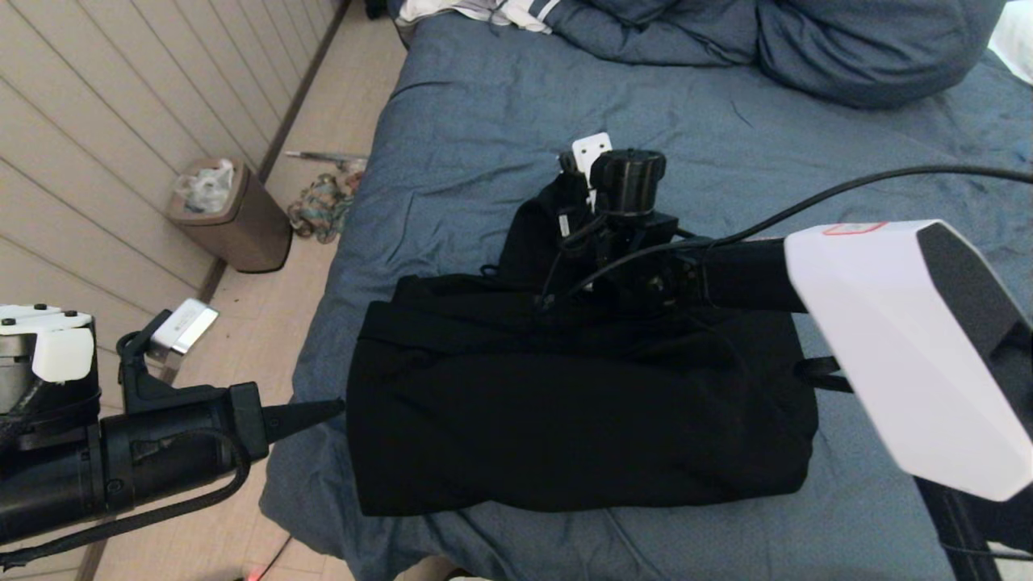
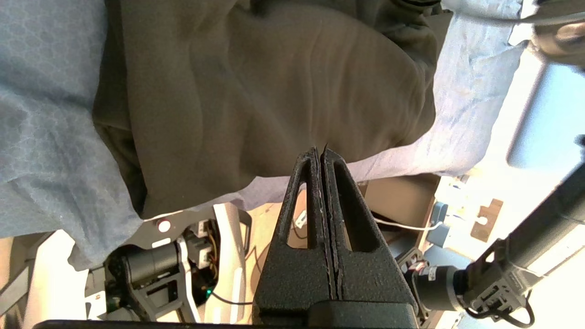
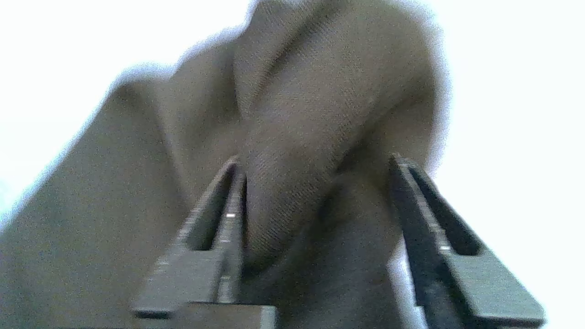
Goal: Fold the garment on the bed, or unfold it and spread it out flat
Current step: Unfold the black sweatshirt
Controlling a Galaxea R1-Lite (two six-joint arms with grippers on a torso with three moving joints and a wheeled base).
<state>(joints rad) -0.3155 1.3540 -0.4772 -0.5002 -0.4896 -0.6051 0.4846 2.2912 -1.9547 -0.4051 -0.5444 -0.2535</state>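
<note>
Head view — folded garment (image 1: 577,411) on bed (image 1: 484,121)

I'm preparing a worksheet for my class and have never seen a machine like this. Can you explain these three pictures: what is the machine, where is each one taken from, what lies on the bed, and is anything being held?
It is a robot with two arms. The wide picture comes from a camera on its head, looking down at the bed. The other two come from cameras on its wrists, behind the fingers.

A black hooded sweatshirt, the garment, lies bunched on the blue bedding. By the wall stand a bin and a coloured rag.

The left hand is shut on nothing, beside the garment's edge. The right hand reaches over the garment's far part, fingers apart, with a fold of cloth between them; it does not look gripped.
</note>
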